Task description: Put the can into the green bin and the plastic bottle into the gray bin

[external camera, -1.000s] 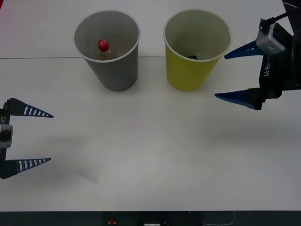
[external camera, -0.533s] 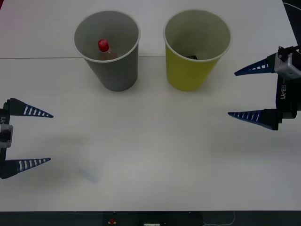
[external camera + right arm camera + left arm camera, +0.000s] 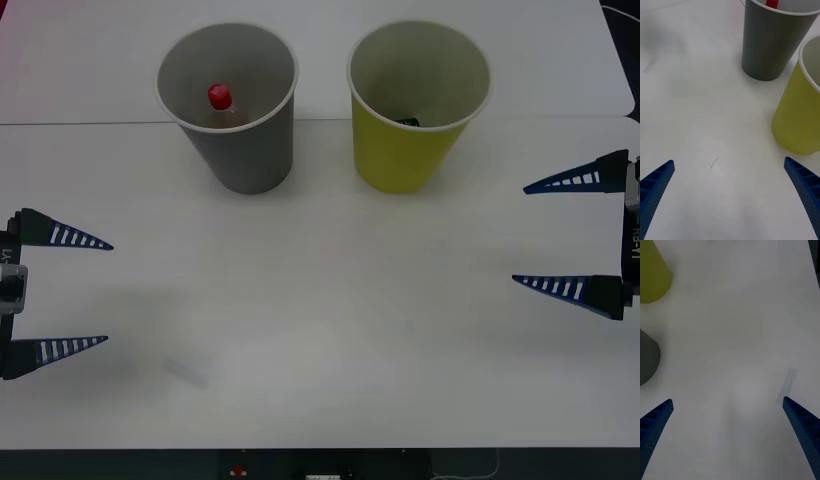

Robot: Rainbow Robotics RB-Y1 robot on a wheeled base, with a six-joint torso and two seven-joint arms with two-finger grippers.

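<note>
A white table point(image 3: 320, 330) filled most of the scene, crossed by a thin seam point(image 3: 80, 123) running sideways toward its far side. A faint smudge point(image 3: 187, 372) marked the near left part, and a dark strip point(image 3: 320, 464) ran below the near edge.

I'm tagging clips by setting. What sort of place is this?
Likely a lab test bench: a bare white table, a gray bin and a green bin set side by side, and open blue fingers at both edges.

Both grippers, left gripper point(image 3: 95, 292) and right gripper point(image 3: 535, 234), have pointy blue ribbed fingers with white stripes on black mounts.
</note>
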